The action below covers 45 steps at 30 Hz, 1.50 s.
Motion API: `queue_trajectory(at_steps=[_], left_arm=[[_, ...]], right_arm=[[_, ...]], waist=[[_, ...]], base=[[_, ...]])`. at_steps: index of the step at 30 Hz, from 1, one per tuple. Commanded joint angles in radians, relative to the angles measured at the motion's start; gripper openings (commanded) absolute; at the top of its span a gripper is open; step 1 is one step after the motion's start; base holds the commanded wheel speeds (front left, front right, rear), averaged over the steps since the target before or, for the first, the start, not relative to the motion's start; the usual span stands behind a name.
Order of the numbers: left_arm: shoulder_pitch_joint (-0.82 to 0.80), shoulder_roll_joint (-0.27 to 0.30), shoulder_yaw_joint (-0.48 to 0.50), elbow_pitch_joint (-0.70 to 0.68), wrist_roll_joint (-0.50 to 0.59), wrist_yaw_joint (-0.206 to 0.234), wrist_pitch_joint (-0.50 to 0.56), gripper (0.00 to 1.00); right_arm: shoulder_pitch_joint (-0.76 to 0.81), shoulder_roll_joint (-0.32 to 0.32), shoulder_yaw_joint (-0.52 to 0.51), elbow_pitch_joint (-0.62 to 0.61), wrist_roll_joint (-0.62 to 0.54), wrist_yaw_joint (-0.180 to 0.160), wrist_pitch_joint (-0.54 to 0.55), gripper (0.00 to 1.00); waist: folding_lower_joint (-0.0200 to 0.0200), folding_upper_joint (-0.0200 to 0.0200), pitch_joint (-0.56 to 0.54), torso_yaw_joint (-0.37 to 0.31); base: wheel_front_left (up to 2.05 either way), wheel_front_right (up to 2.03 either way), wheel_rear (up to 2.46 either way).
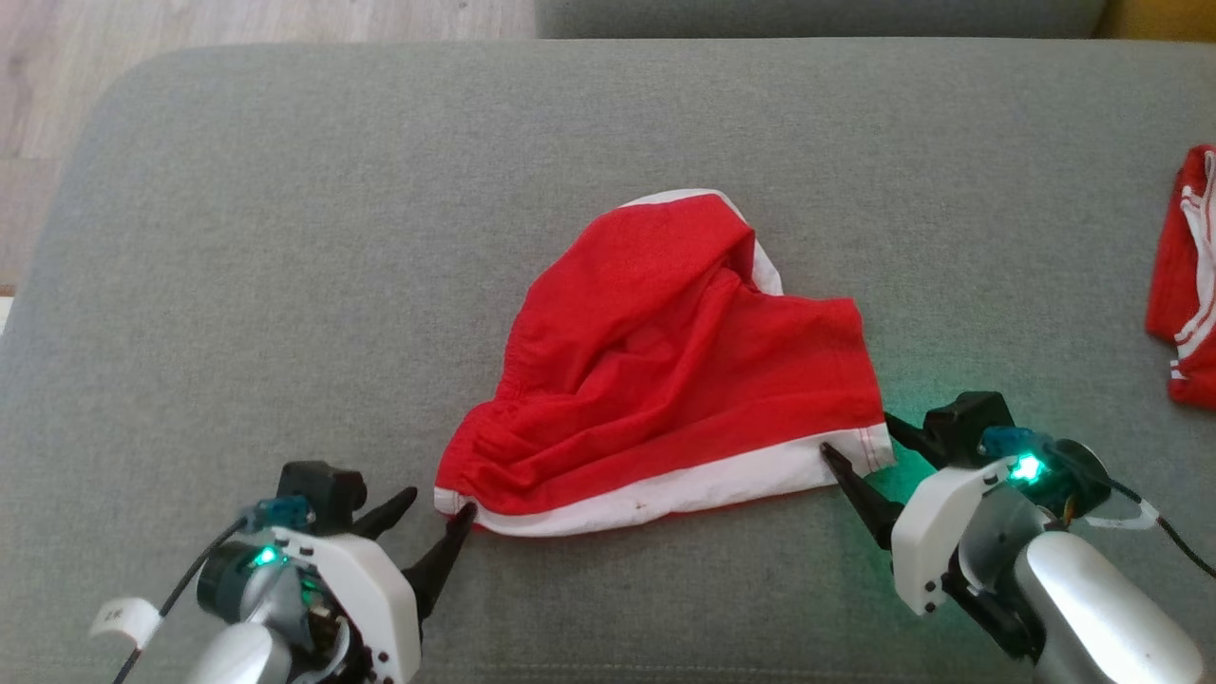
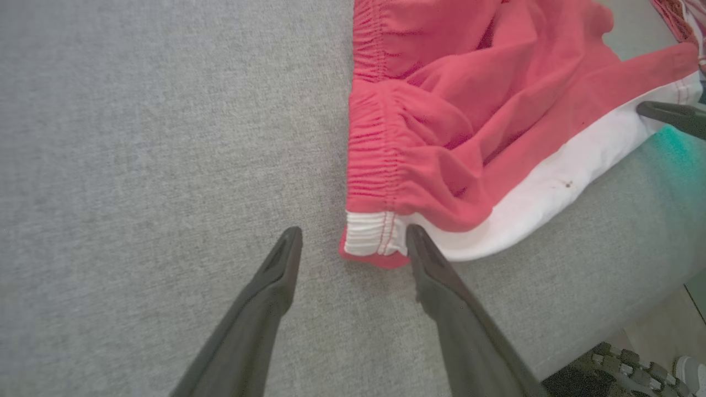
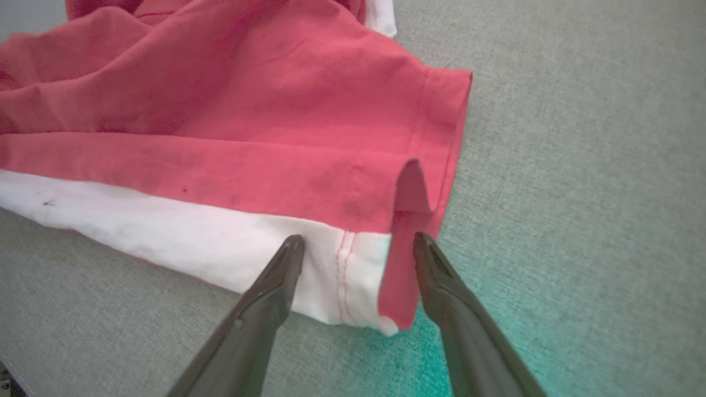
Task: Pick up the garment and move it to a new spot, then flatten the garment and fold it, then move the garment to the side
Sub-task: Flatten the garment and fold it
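Both arms are down at the near edge of the shorts (image 1: 665, 380), which lie rumpled in the middle of the grey sofa seat (image 1: 285, 237), with one side flopped over the other rather than spread flat. The white band along the near edge is the line I care about: it runs across in front of me from left to right, its right end a little further from me than its left.

The left pincer (image 1: 439, 502) has its fingers apart at the left end of that band. In the left wrist view the gathered waistband corner sits between the fingers, crowding the right-hand one, so the left pincer (image 2: 353, 230) is slightly off-centre there. The right pincer (image 1: 857, 432) is spread too, and the right wrist view has the stitched hem corner inside the gap of the right pincer (image 3: 358, 238). Neither is holding any cloth.

So each arm has its own corner, one at either end of the long edge. This fits a two-corner grab to carry the shorts off, or one to pull them flat; I can't tell which.

A second red garment (image 1: 1183, 275) sits well off to my right.
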Motion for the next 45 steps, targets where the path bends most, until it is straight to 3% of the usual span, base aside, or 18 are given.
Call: queue_trajectory(at_steps=[1, 16, 17, 20, 21, 22, 23, 24, 29, 33, 39, 45], left_arm=[[-0.059, 0.038, 0.019, -0.025, -0.019, -0.006, -0.002, 1.0], [-0.103, 0.105, -0.07, 0.008, -0.104, -0.006, -0.004, 1.0], [-0.103, 0.108, -0.074, 0.009, -0.108, -0.006, -0.005, 0.92], [-0.106, 0.115, -0.091, 0.005, -0.118, -0.006, -0.01, 0.48], [-0.108, 0.117, -0.098, 0.003, -0.122, -0.006, -0.011, 0.39], [-0.11, 0.119, -0.104, 0.002, -0.126, -0.006, -0.013, 0.18], [-0.113, 0.122, -0.11, 0.0, -0.13, -0.006, -0.016, 0.0], [-0.115, 0.124, -0.118, -0.001, -0.133, -0.006, -0.02, 0.0], [-0.11, 0.132, -0.135, -0.013, -0.179, -0.006, -0.043, 0.0], [-0.084, 0.128, -0.103, -0.084, -0.255, -0.006, -0.058, 0.0], [-0.022, 0.159, -0.015, -0.337, -0.42, 0.005, -0.016, 0.0], [0.014, 0.21, 0.07, -0.618, -0.561, 0.044, 0.053, 0.0]], right_arm=[[-0.031, -0.024, 0.013, -0.022, 0.009, 0.007, -0.013, 1.0], [-0.053, -0.022, 0.042, -0.005, 0.024, 0.007, -0.027, 1.0], [-0.053, -0.022, 0.044, -0.004, 0.026, 0.007, -0.028, 1.0], [-0.049, -0.024, 0.053, -0.004, 0.037, 0.007, -0.026, 1.0], [-0.047, -0.025, 0.058, -0.004, 0.042, 0.007, -0.023, 0.92], [-0.046, -0.027, 0.063, -0.006, 0.047, 0.007, -0.019, 0.49], [-0.046, -0.028, 0.067, -0.008, 0.053, 0.007, -0.017, 0.29], [-0.046, -0.029, 0.069, -0.01, 0.058, 0.007, -0.018, 0.0], [-0.046, -0.043, 0.073, -0.043, 0.089, 0.007, -0.041, 0.0], [-0.012, -0.052, 0.012, -0.13, 0.177, 0.007, -0.067, 0.0], [0.09, -0.125, -0.147, -0.38, 0.355, 0.007, -0.024, 0.0], [0.197, -0.187, -0.347, -0.662, 0.522, 0.007, 0.098, 0.0]], waist=[[0.0, 0.0, 0.002, -0.005], [0.0, 0.0, 0.013, -0.041], [0.0, 0.0, 0.013, -0.041], [0.0, 0.0, 0.011, -0.04], [0.0, 0.0, 0.012, -0.04], [0.0, 0.0, 0.012, -0.039], [0.0, 0.0, 0.012, -0.039], [0.0, 0.0, 0.012, -0.039], [0.0, 0.0, 0.007, -0.044], [0.0, 0.0, -0.004, -0.049], [0.0, 0.0, -0.036, -0.061], [0.0, 0.0, -0.064, -0.08]], base=[[0.0, 0.0, 0.0], [0.0, 0.0, 0.0], [0.0, 0.0, 0.0], [0.0, 0.0, 0.0], [0.0, 0.0, 0.0], [0.0, 0.0, 0.0], [0.0, 0.0, 0.0], [0.0, 0.0, 0.0], [0.0, 0.0, 0.0], [0.0, 0.0, 0.0], [0.0, 0.0, 0.0], [0.0, 0.0, 0.0]])
